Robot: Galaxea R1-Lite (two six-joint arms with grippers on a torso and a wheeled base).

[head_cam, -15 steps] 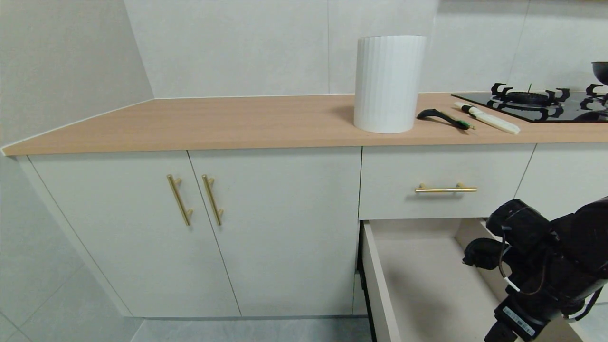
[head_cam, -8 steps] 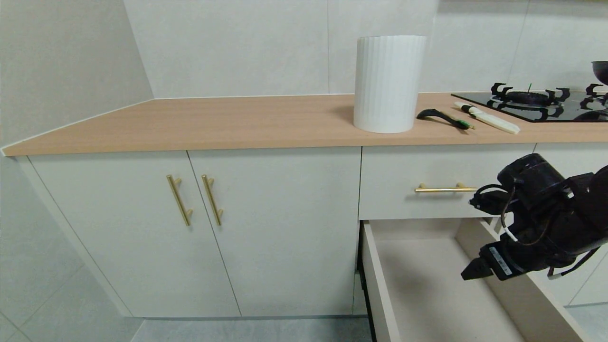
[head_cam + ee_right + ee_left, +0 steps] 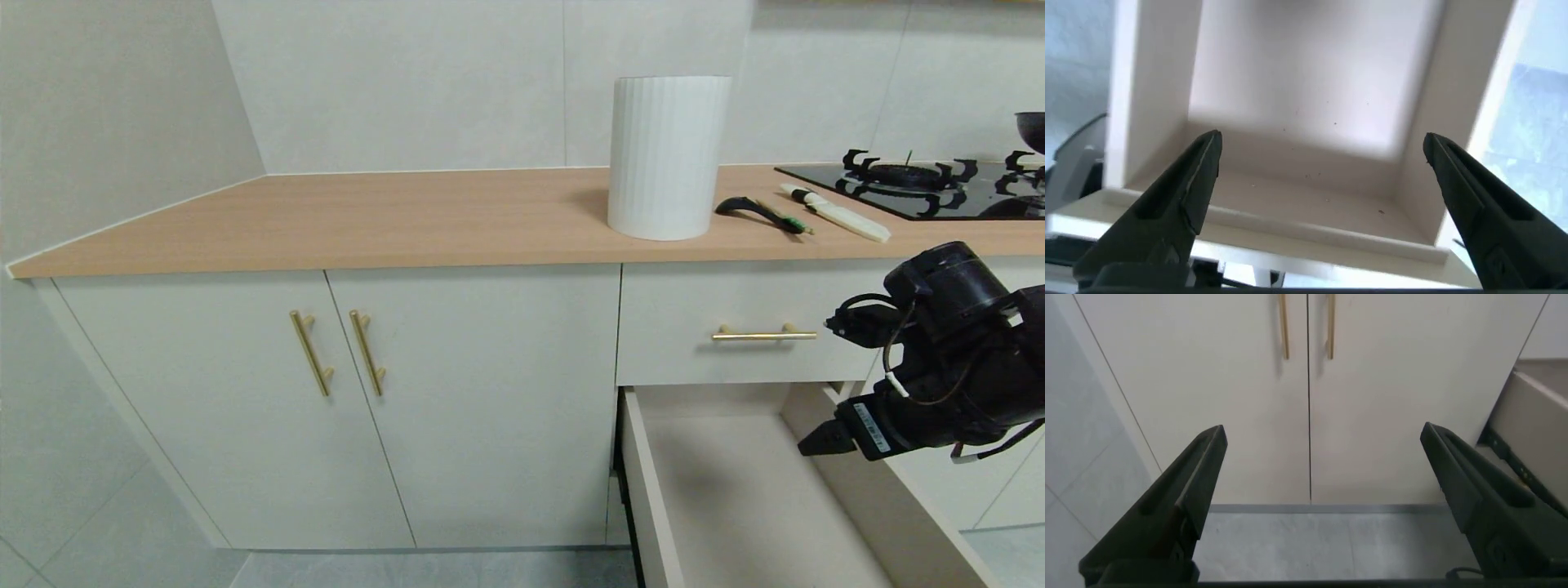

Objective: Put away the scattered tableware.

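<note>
Soft, bright, even light falls from above. The canister [image 3: 668, 155] throws a faint shadow leftward on the counter [image 3: 367, 216], and the door handles [image 3: 311, 353] cast thin ones. The drawer [image 3: 735, 490] is shaded at its back, under the front above it. The hob [image 3: 922, 196] glass shows pale reflections. Verticals splay outward at the head view's sides.

Black spoon [image 3: 741, 204], white ribbed canister [image 3: 668, 159]
</note>
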